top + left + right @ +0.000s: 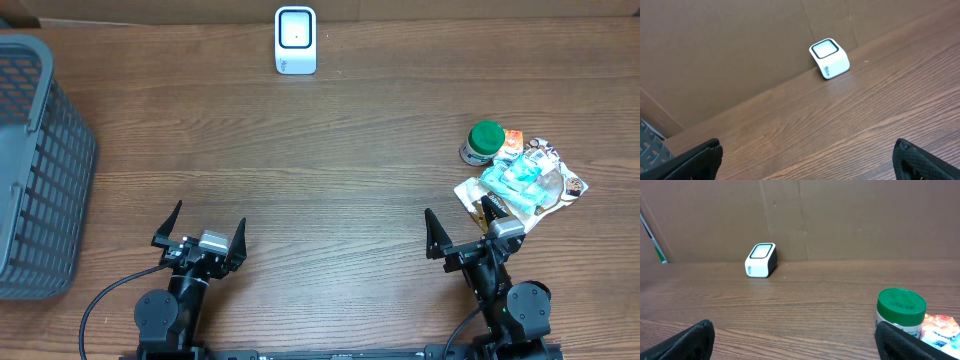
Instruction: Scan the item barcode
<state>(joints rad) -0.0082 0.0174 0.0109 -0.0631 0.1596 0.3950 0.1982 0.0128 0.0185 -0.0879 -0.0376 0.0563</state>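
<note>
Green-lidded jar (485, 141) looks stiff and easy to pinch around its sides; the crinkly snack packets (525, 180) touching it look soft and slippery. Both sit just ahead of the right gripper (463, 231), spread wide and empty, like the left gripper (202, 230). Scanner (296, 40) is well apart.

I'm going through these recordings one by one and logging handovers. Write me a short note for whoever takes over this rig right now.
Left gripper: open, empty, raised at the near edge of the table.
Right gripper: open, empty, just in front of the item pile.
Scanner: white, at the far edge, centre, window facing up.
Items: a jar with a green lid and a pile of snack packets on the right side.
Basket: grey, far left.
Done: nothing picked up, nothing at the scanner yet.
Left: pick an item, probably with the right arm, show its barcode to the scanner.
</note>
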